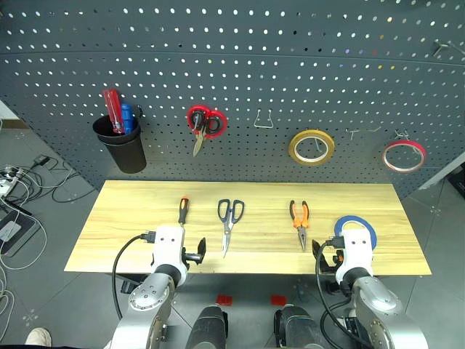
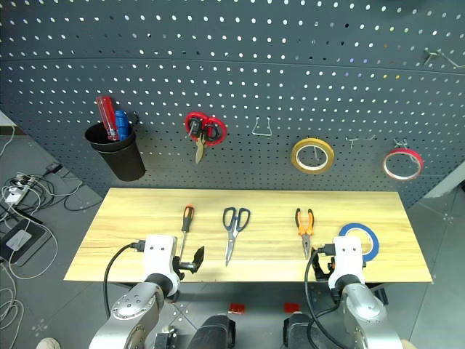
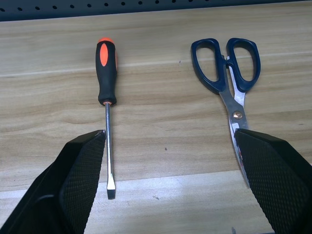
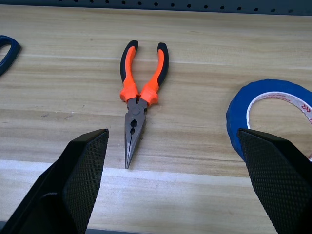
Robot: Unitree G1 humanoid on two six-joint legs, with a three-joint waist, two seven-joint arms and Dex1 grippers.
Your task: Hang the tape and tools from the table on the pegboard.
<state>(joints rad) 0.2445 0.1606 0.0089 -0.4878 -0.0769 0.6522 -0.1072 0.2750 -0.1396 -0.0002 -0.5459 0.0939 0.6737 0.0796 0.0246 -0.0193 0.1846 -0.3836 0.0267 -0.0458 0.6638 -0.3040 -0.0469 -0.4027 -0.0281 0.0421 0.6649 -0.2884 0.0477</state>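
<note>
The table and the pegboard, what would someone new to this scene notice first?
Four things lie in a row on the pale wooden table: a screwdriver, blue-handled scissors, orange pliers and a blue tape roll at the robot's right end. Behind them the dark pegboard carries a black cup, red scissors, a yellow roll and a red-and-white roll. Both grippers hover open at the near edge.

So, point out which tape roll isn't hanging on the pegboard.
The flat blue tape roll, lying on the pale wooden table; the yellow roll and red-and-white roll hang on hooks.
</note>
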